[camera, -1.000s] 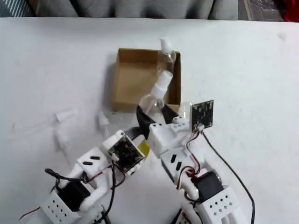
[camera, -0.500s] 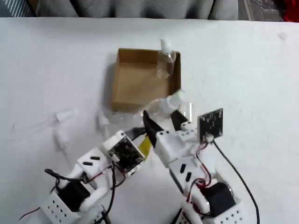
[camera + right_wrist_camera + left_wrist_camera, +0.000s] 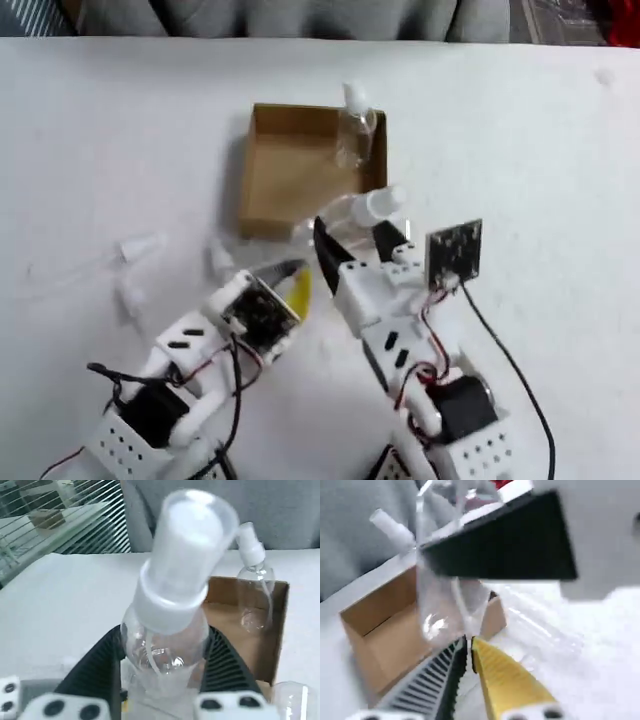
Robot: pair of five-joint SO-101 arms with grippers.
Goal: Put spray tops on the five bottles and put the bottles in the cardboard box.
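Observation:
My right gripper (image 3: 355,236) (image 3: 165,652) is shut on a clear bottle (image 3: 362,209) (image 3: 167,645) with a white spray top (image 3: 187,560). It holds the bottle tilted over the near right corner of the cardboard box (image 3: 300,170) (image 3: 260,630). A second topped bottle (image 3: 354,127) (image 3: 255,587) stands in the box's far right corner. My left gripper (image 3: 288,276) (image 3: 469,649) is shut and empty, just before the box's near wall, beside the right gripper. Its wrist view shows the held bottle (image 3: 447,605) close ahead.
Three loose spray tops (image 3: 140,245) (image 3: 220,258) (image 3: 128,295) lie on the white table left of the box. Another clear bottle without a top (image 3: 545,625) (image 3: 291,700) is close by the right gripper. Open table lies to the right and far side.
The right arm has drawn the bottle back from over the box to its near right corner, tipping its top rightward. The left gripper has moved slightly left and forward.

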